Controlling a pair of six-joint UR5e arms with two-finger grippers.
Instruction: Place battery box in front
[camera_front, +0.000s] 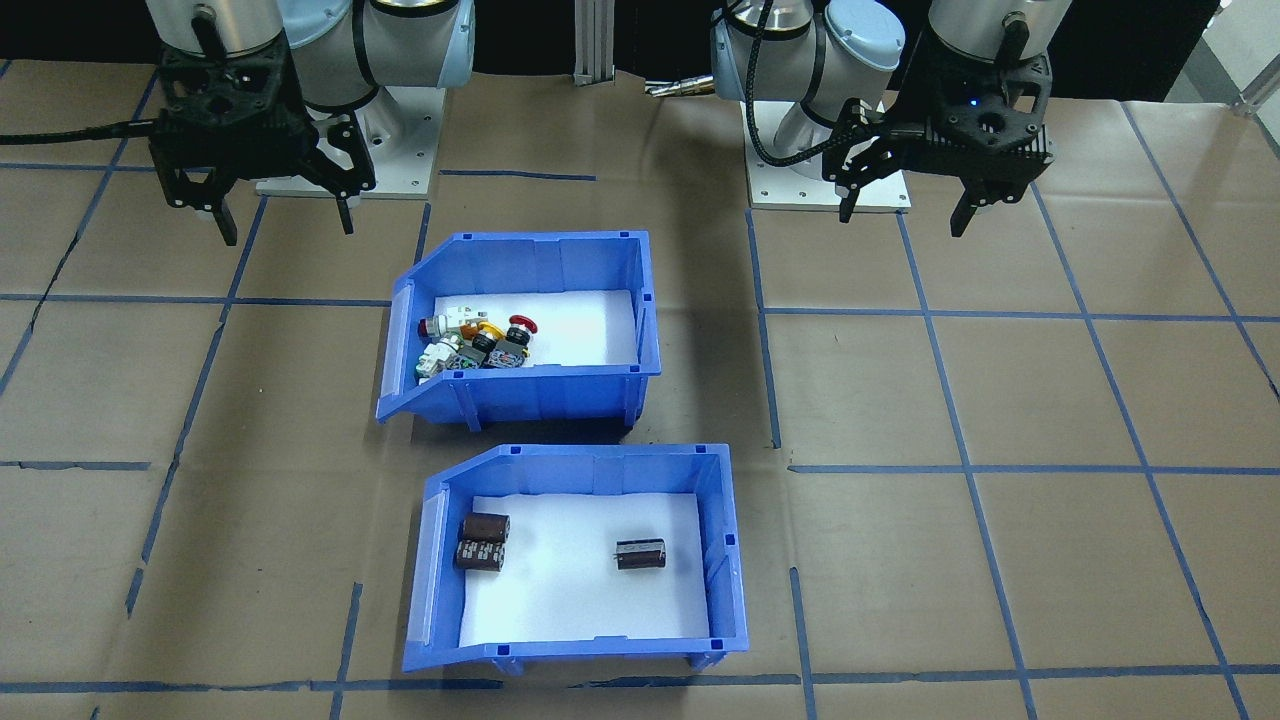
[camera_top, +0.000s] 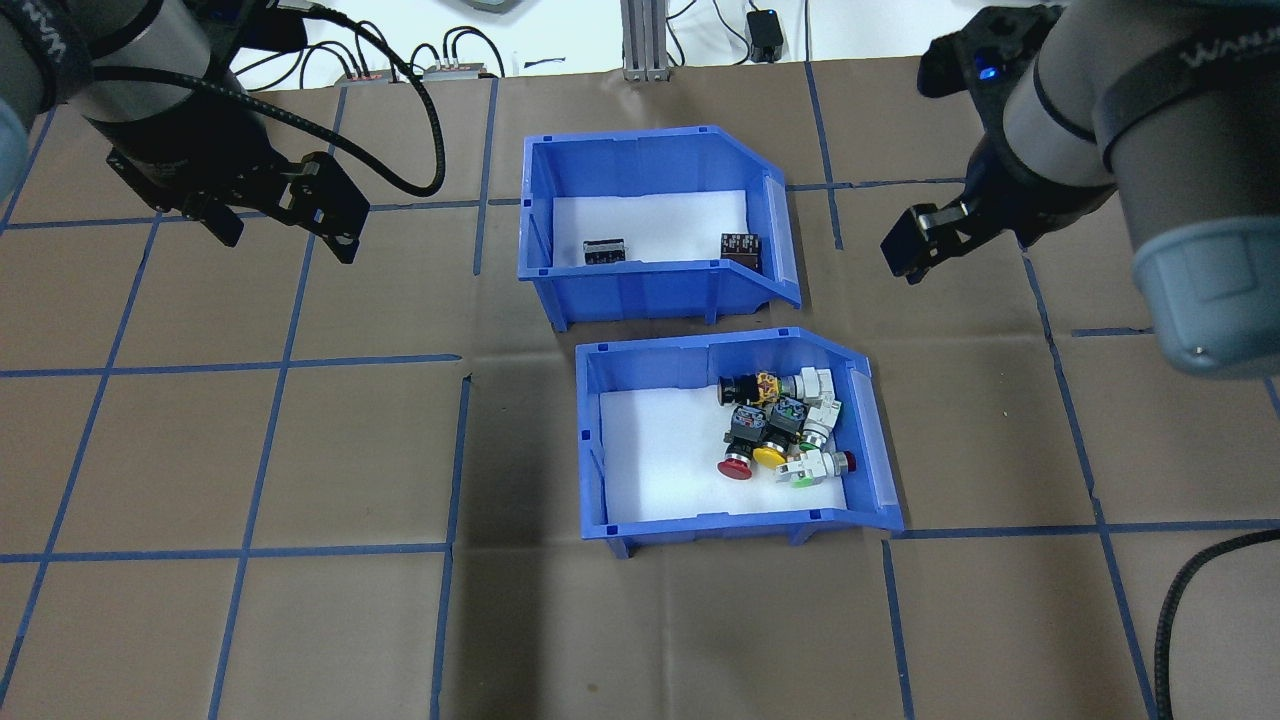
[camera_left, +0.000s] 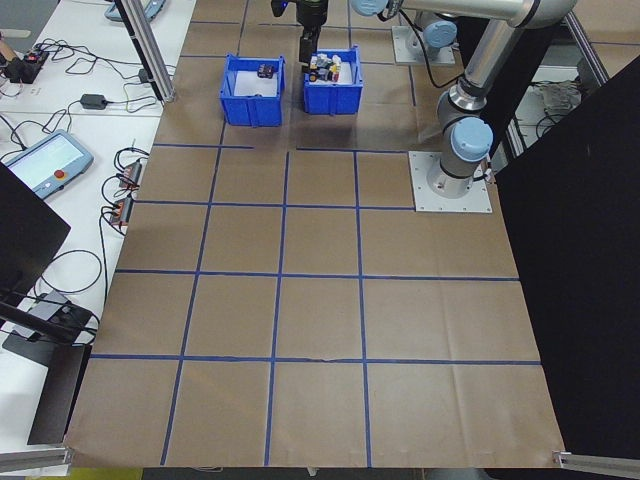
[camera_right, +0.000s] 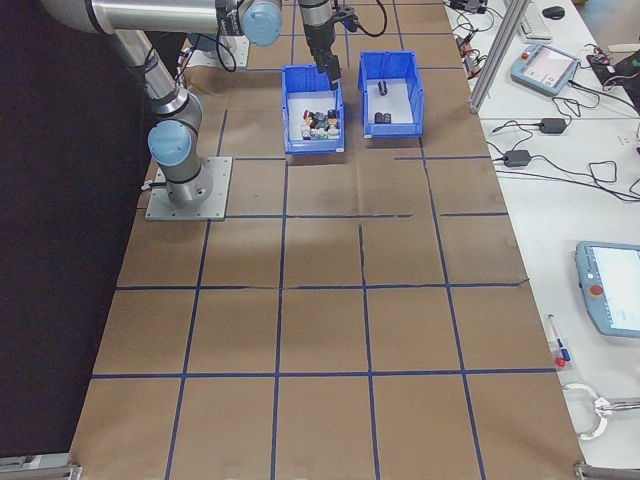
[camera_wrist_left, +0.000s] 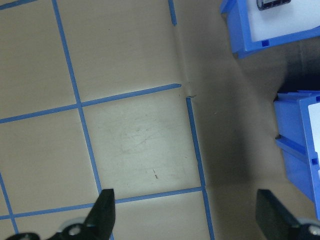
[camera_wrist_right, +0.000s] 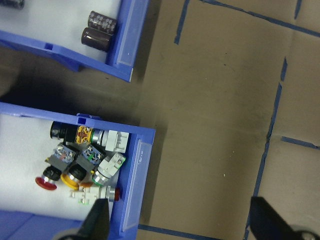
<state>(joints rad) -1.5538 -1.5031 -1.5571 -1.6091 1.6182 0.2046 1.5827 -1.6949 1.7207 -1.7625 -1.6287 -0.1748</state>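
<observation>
Overhead exterior view has both pincers hanging above the table with fingers spread wide and nothing in them. Left gripper (camera_top: 285, 225) sits over bare brown paper on the left side, well apart from either bin. Right gripper (camera_front: 280, 215) is up on the right side, also well clear of the bins, fingers apart and empty in the front-facing shot.

From there moving in: the battery box (camera_top: 650, 225) is the far bin, away from the robot, with its sloped open front facing right. White foam floor, two dark brown cells (camera_front: 482, 541) lying side by side near the sloped front, one more cell (camera_front: 640, 554) off on its own toward the back wall. Just beside it on the near side is the switch bin (camera_top: 740, 440), same blue, sloped front also to the right, with a pile of colourful push-button switches (camera_top: 780, 430) bunched toward that front. The two bins are close but not touching, a narrow strip of paper shows between them.

The table (camera_top: 250, 450) with its blue tape grid shows wide open paper left and right of both bins.
</observation>
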